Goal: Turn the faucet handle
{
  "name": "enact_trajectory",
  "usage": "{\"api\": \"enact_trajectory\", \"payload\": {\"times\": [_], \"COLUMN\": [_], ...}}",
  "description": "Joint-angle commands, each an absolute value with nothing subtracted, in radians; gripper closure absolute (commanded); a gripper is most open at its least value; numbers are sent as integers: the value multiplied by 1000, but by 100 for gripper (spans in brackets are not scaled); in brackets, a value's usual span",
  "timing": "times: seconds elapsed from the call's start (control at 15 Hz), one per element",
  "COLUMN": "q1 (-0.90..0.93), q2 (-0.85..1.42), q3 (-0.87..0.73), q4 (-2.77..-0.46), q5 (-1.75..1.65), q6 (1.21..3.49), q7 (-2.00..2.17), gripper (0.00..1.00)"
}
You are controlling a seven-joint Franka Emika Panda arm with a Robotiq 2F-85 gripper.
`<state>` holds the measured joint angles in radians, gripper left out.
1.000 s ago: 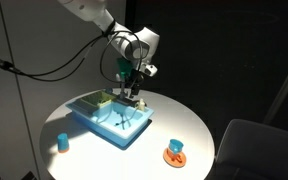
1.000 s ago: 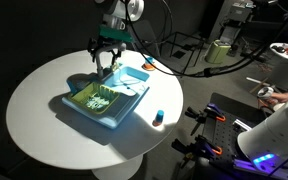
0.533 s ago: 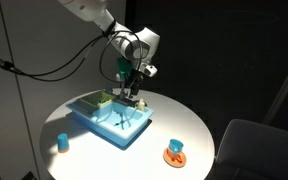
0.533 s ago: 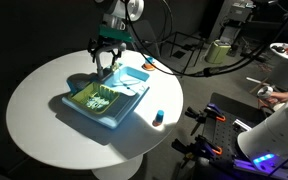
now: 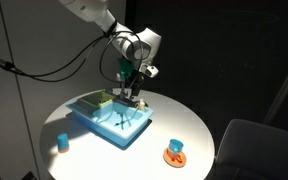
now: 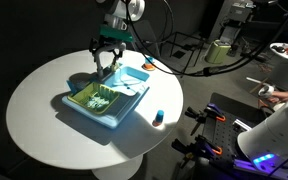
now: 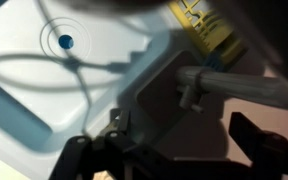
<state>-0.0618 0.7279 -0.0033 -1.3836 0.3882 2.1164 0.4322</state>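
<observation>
Faucet handle [image 7: 191, 92], a tiny pale lever on the thin grey faucet [image 7: 239, 86], sits in the wrist view just ahead of the jaws and within the gap between them, nearer one dark finger [image 7: 256, 140] than the other. The jaws are released, spread wide, gripping nothing. I judge the main risk to be that off-centre line-up: closing from here could let one finger strike the lever first and knock it aside, or clamp the faucet stem instead, so that turning drags the whole light-blue basin [image 5: 96, 131] across the desk [image 5: 194, 125]. Pushing down too far could jam the fingertips against the basin's rear ledge. A small white-and-yellow piece [image 7: 209, 30] stands beside the faucet, right next to one finger, and a wide sweep might topple it. The basin spreads below and ahead of the jaws, showing only a drain [image 7: 64, 42] and, in an exterior view, a yellow-green dish rack at a corner beside the jaws. Well apart from them a small blue cup [image 5: 62, 142] stands on the desk, its contents hidden.
</observation>
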Motion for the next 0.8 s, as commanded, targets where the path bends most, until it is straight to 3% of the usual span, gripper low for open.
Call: {"api": "enact_trajectory", "payload": {"times": [0.0,0.27,0.33,0.4,0.73], "q1": [-72,-75,-76,-76,-80], "q2": [737,736,737,737,737], "q3": [-3,-2,-2,-2,-2], "q4": [-1361,-1369,-1371,-1374,-1383], "q5": [406,407,407,407,412], "q6": [2087,2085,2085,2084,2084], "q7": [452,448,447,446,442], "gripper": [0,4,17,22,69]}}
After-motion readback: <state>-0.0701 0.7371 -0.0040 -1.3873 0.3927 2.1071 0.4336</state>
